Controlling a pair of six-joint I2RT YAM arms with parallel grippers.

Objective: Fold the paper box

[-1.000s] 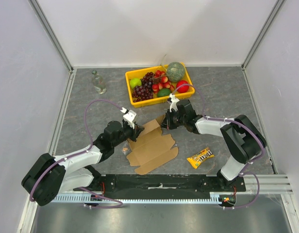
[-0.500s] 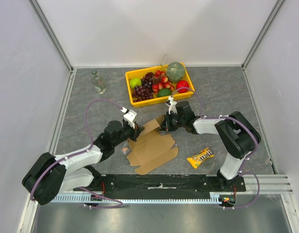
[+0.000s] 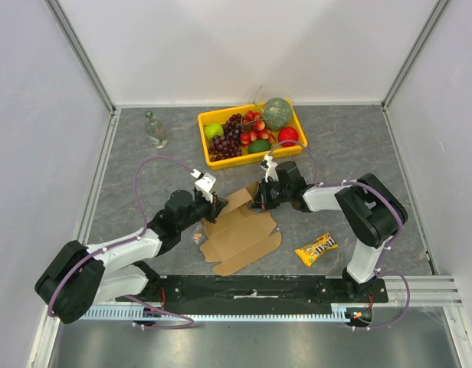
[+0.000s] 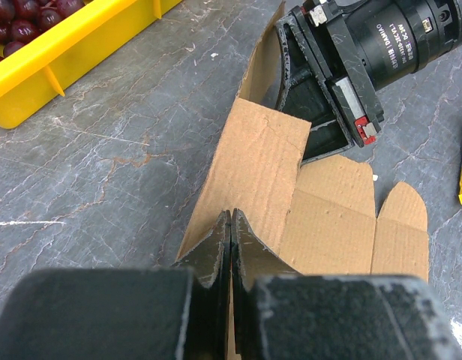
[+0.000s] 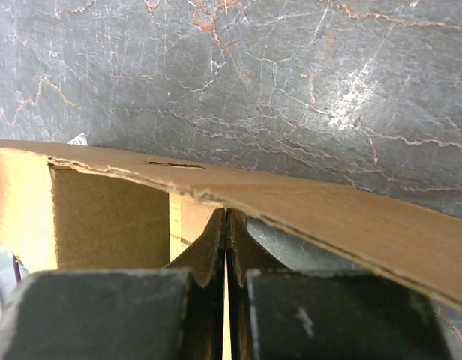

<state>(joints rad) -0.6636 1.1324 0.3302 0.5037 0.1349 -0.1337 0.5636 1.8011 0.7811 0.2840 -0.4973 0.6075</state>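
At the middle of the grey stone worktop lies the flat brown die-cut cardboard paper box, left and far flaps raised. The left end effector is clamped on the left flap's edge, and the right end effector is shut and empty at the far flap's inner side. Bare worktop spreads leftward. The yellow plastic fruit tray sits near, beyond.

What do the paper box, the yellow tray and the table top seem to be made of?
Paper box: brown cardboard, matte, probably corrugated, as faint ribs line its face. Yellow tray: likely moulded plastic, smooth with slight gloss, ribbed wall. Table top: grey, veined like stone; possibly only a printed laminate.
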